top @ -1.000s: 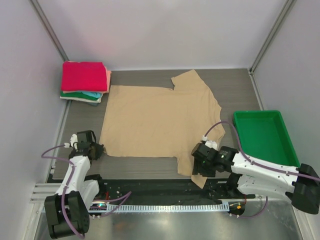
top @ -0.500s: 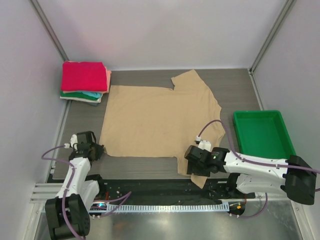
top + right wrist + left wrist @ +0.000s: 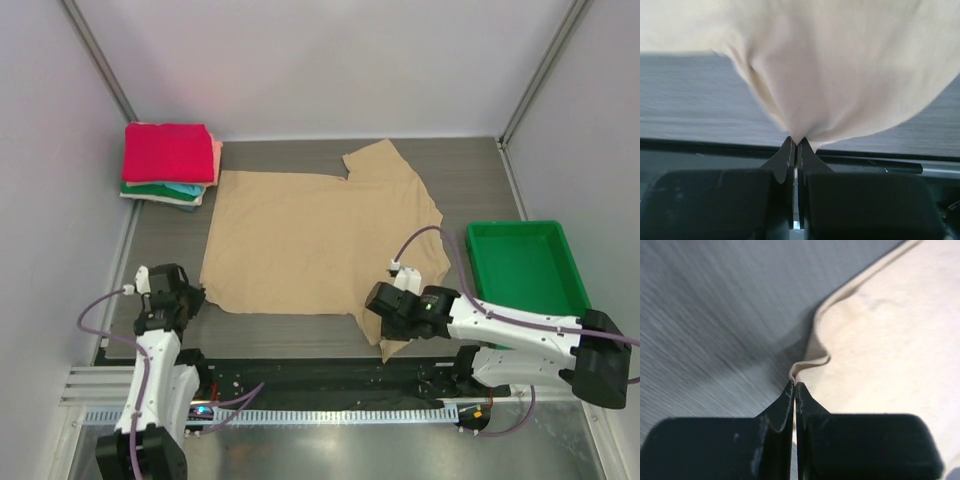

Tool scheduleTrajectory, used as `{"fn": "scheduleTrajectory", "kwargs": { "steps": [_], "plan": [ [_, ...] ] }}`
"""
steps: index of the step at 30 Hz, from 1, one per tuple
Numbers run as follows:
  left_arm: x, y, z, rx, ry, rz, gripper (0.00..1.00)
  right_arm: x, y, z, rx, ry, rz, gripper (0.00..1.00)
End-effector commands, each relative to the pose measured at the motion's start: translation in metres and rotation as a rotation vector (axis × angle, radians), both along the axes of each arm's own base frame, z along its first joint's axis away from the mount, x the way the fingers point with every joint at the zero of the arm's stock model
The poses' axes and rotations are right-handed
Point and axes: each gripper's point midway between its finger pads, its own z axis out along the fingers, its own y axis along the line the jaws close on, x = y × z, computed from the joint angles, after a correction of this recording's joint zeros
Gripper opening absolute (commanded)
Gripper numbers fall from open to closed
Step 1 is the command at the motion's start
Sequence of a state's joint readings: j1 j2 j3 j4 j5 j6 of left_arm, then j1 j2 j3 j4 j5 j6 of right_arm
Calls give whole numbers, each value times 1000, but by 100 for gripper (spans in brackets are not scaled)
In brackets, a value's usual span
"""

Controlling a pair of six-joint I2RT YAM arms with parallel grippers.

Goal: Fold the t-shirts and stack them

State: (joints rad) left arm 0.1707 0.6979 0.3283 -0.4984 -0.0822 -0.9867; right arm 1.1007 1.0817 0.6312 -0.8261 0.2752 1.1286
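A tan t-shirt [image 3: 310, 240] lies spread flat in the middle of the table, its collar end toward the right. My left gripper [image 3: 192, 297] is shut on the shirt's near-left corner; the left wrist view shows the hem [image 3: 810, 360] pinched at the tips of my left gripper [image 3: 794, 384]. My right gripper [image 3: 382, 322] is shut on the near-right sleeve, and in the right wrist view the tan cloth [image 3: 840, 65] bunches up from my right gripper [image 3: 796, 141]. At the back left sits a stack of folded t-shirts [image 3: 170, 160], pink-red on top, with salmon, teal and green below.
A green plastic tray [image 3: 488, 252] sits at the right side of the table. Grey walls and metal frame posts close in the left, back and right. A black rail [image 3: 300, 372] runs along the near edge by the arm bases.
My right gripper slid slightly toward the back along the sleeve and closed on the cloth. The left gripper, still shut on the corner, rose slightly.
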Motion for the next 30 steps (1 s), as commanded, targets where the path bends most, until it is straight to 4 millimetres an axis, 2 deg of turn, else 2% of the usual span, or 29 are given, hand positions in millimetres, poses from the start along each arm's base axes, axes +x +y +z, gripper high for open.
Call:
{"fn": "scheduleTrajectory", "kwargs": {
  "steps": [1, 2, 3, 5, 6, 7, 9, 10, 12, 13, 14, 15, 16, 17, 18, 20, 21, 22, 24, 25, 26, 27, 28, 29, 30],
  "plan": [
    [12, -1, 36, 21, -105, -27, 0, 52, -2, 57, 4, -172, -26, 1],
    [16, -1, 47, 23, -123, -32, 0, 61, -6, 62, 5, -170, -35, 1],
    [19, -1, 53, 24, -128, -39, 0, 79, -20, 66, 2, -175, -103, 1],
    [23, -4, 52, 13, -82, -66, 0, 101, -23, 80, 0, -213, -77, 1],
    [31, -4, 65, 14, -102, -76, 0, 111, -26, 85, -10, -224, -81, 1],
    [36, -5, 67, 10, -98, -88, 0, 128, -31, 97, -22, -256, -83, 1],
    [52, -5, 77, 8, -109, -106, 0, 145, -34, 97, -56, -243, -85, 1],
    [60, -3, 83, 12, -124, -107, 0, 162, -36, 106, -50, -271, -92, 1],
    [71, -6, 82, -11, -108, -127, 0, 178, -34, 102, -51, -248, -90, 1],
    [81, -4, 92, -2, -137, -128, 0, 193, -36, 111, -39, -277, -109, 1],
    [86, -3, 86, -6, -108, -129, 0, 201, -38, 105, -58, -262, -105, 1],
    [92, -3, 88, -5, -112, -135, 0, 213, -37, 115, -48, -283, -107, 1],
    [102, -2, 96, 0, -128, -140, 0, 221, -39, 116, -55, -287, -115, 1],
    [107, -2, 97, -3, -124, -145, 0, 230, -47, 117, -62, -290, -131, 1],
    [113, -2, 88, -12, -95, -154, 0, 240, -48, 118, -63, -290, -136, 1],
    [127, -1, 95, -10, -108, -166, 0, 256, -54, 121, -50, -299, -157, 1],
    [131, -1, 84, -16, -71, -171, 0, 263, -56, 113, -66, -278, -152, 1],
    [137, -2, 85, -18, -74, -178, 0, 272, -56, 118, -54, -290, -158, 1],
    [151, -2, 89, -15, -80, -188, 0, 285, -67, 115, -63, -282, -193, 1],
    [157, -2, 77, -20, -47, -199, 0, 295, -69, 111, -70, -276, -199, 1],
    [170, -3, 87, -19, -68, -212, 0, 301, -74, 109, -84, -278, -217, 1],
    [177, -7, 86, -22, -63, -235, 0, 307, -82, 107, -90, -274, -247, 1],
    [184, -10, 69, -42, -13, -252, 0, 319, -84, 100, -96, -263, -266, 1],
    [192, -13, 70, -46, -12, -279, 0, 326, -89, 99, -110, -269, -291, 1],
    [208, -18, 81, -37, -34, -306, 9, 332, -93, 96, -116, -264, -307, 4]
  ]
}}
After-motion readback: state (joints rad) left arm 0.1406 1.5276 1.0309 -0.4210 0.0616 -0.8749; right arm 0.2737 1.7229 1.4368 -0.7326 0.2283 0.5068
